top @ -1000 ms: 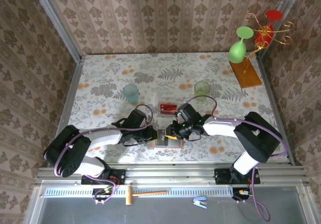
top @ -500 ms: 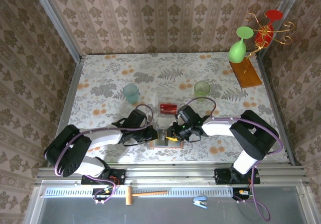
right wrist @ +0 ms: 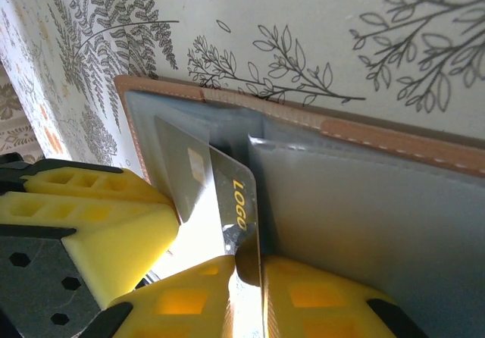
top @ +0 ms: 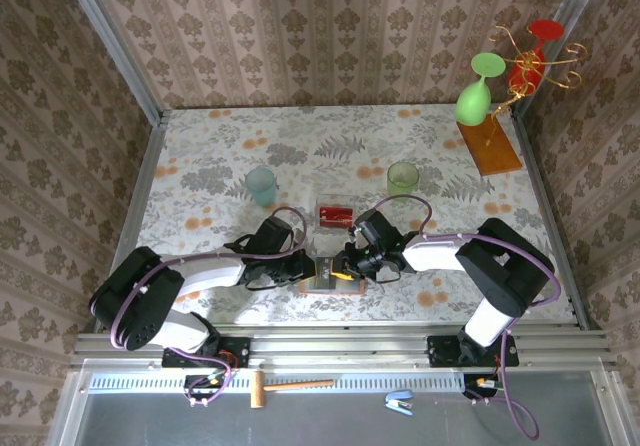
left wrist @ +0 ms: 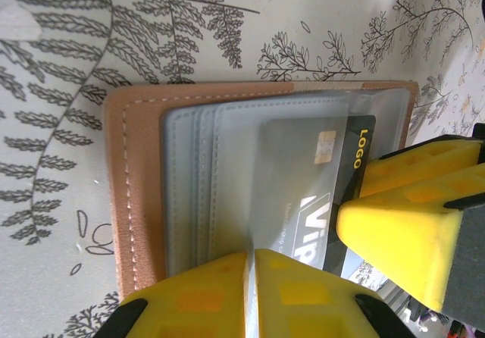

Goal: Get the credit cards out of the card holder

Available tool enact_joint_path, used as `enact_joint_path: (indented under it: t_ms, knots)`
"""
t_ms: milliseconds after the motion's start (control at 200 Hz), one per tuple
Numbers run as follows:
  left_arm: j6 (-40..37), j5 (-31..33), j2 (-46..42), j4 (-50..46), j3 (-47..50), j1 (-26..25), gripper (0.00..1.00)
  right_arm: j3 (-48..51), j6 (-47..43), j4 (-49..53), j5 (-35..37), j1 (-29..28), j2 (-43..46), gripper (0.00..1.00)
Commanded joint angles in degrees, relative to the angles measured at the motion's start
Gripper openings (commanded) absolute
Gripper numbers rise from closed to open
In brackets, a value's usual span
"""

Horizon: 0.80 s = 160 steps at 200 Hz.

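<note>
Over the tan leather folding card holder [left wrist: 136, 164], open flat: clamped its grey-blue inner pockets [left wrist: 204, 194] with the left gripper [left wrist: 251, 261]; got the dark LOGO-marked plastic credit card [right wrist: 239, 201], sticking partly out of the holder's clear sleeve [left wrist: 303, 164], between the part-open fingers of the right gripper [right wrist: 246, 268].

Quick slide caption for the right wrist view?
Part-open right gripper straddles a dark LOGO card sticking out of a grey pocket in the open tan wallet.
</note>
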State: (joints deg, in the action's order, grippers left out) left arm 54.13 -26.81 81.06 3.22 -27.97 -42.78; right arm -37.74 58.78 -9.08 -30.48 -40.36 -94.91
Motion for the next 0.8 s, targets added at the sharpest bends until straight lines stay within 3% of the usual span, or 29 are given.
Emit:
enact_joint_path:
  t_ms: [0,795]
  knots:
    - [-1.3,0.5,1.5,-1.8,-0.6,-0.5,0.12,0.8,0.1,0.1,-0.5,0.4,0.1,0.15]
    - [0.1,1.3,-0.5,-1.2,1.0,-1.2,0.12,1.1,-6.2,11.1,2.3,3.2,5.8,0.13]
